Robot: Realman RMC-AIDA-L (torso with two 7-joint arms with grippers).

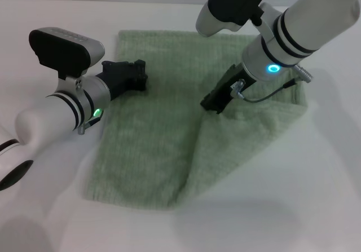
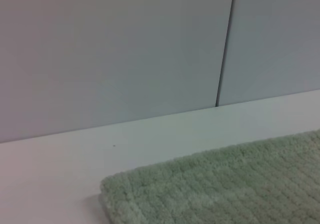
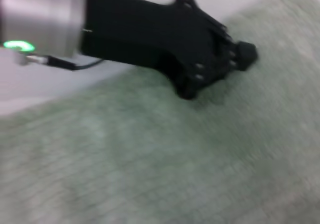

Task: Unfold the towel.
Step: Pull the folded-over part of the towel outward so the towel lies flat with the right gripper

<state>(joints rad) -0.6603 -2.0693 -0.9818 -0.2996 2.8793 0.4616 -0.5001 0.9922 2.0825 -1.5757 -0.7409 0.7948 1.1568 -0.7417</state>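
Note:
The pale green towel lies on the white table, with its right part folded over toward the middle as a raised flap. My right gripper is above the towel's middle and is shut on the flap's edge, holding it slightly off the layer beneath. My left gripper rests shut on the towel near its far left edge. It also shows in the right wrist view, tip down on the cloth. The left wrist view shows a towel corner, the table and the wall.
The white table extends around the towel on all sides. A pale wall with a vertical seam stands behind the table's far edge.

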